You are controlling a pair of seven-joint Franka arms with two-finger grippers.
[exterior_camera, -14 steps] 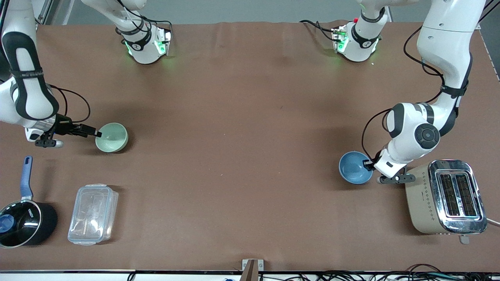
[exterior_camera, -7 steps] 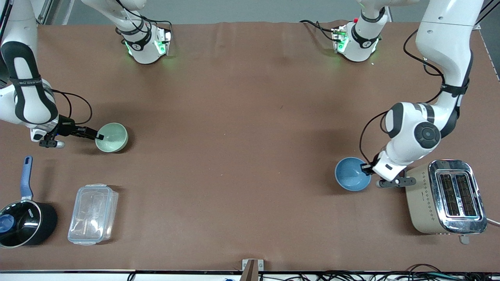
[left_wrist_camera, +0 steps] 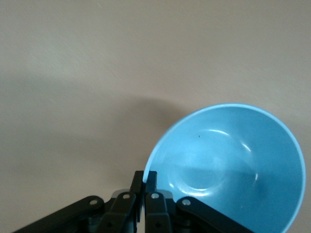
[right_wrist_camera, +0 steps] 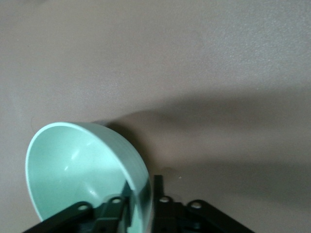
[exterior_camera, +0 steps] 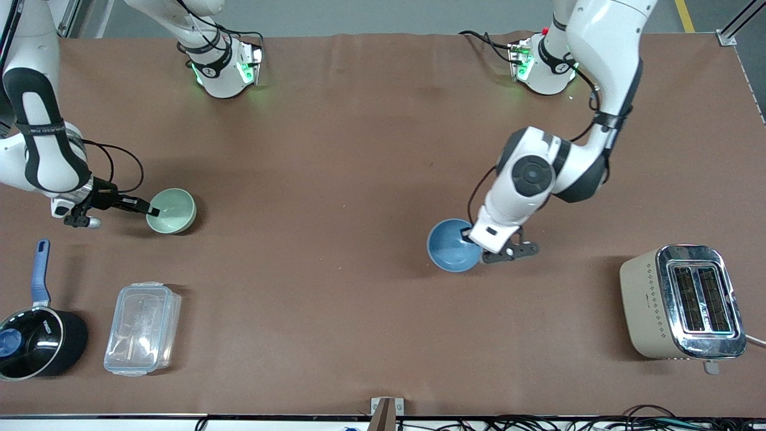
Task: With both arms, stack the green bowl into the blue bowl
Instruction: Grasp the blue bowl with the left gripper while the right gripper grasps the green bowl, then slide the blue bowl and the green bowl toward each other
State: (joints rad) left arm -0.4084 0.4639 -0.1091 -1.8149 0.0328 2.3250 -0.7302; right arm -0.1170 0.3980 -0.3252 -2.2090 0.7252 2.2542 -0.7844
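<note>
Left gripper (exterior_camera: 473, 239) is pinching the blue bowl (exterior_camera: 450, 245) by its rim, carrying it over mid-surface (exterior_camera: 359, 179). Right gripper (exterior_camera: 152, 210) is closing on the rim of the green bowl (exterior_camera: 173, 211), which is sitting on the surface. Judged next: lifting green bowl, meeting over blue bowl.

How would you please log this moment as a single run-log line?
left claw: shut on blue bowl, mid-table | right claw: closing on green bowl rim | stacking: not yet done
</note>
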